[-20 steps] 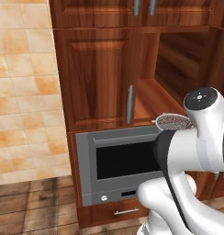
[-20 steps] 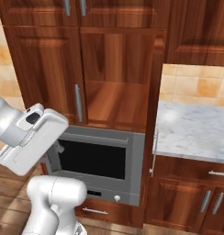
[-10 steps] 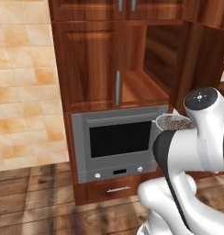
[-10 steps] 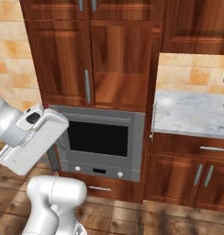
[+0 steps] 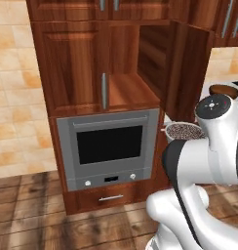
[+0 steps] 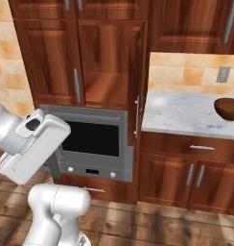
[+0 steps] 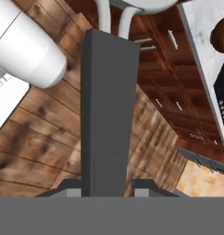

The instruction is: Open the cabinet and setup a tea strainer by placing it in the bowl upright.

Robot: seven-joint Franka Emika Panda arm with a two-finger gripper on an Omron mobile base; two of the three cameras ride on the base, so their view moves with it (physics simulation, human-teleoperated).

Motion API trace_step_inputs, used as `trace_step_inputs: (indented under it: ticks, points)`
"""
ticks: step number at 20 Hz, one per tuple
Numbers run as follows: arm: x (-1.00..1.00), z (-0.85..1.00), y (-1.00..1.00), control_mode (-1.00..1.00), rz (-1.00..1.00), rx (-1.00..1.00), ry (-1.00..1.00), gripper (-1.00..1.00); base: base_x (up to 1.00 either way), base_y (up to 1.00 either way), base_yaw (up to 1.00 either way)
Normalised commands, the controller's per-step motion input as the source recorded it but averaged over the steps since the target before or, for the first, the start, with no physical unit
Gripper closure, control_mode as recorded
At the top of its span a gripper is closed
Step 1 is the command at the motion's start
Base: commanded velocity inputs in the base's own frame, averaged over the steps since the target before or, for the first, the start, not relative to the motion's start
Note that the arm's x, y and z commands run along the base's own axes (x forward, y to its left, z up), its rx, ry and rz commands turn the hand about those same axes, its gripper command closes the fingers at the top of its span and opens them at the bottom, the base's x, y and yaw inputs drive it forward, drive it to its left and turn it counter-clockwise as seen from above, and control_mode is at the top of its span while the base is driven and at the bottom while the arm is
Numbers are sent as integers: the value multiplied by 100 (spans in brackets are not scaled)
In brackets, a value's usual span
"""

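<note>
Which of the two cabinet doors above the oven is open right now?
The right-hand door of the cabinet is open, swung out toward the marble counter and baring the shelf. The left door sits shut, its grey bar handle facing out.

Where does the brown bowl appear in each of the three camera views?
Left base view: the bowl is at the right edge, at mid height, just above the robot's white arm.
Right base view: the bowl is at the right edge, a little above mid height.
Hand view: the bowl is in the top right corner, cut by the edge.
Shared landmark: the pale marble counter, on which the bowl stands.
</note>
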Motion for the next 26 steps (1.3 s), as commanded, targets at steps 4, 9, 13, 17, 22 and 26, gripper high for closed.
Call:
trace_step_inputs:
  ticks: [4, 9, 13, 17, 22, 26]
  points:
    - [0, 0, 0, 100, 0, 0, 0, 100, -19, -81, 0]
    - [0, 0, 0, 100, 0, 0, 0, 100, -19, -84, 0]
    - [0, 0, 0, 100, 0, 0, 0, 100, -9, -84, 0]
    - [0, 0, 0, 100, 0, 0, 0, 100, -1, -82, 0]
    - [0, 0, 0, 100, 0, 0, 0, 100, 0, -83, -1]
    - [0, 0, 0, 100, 0, 0, 0, 100, 0, -72, 0]
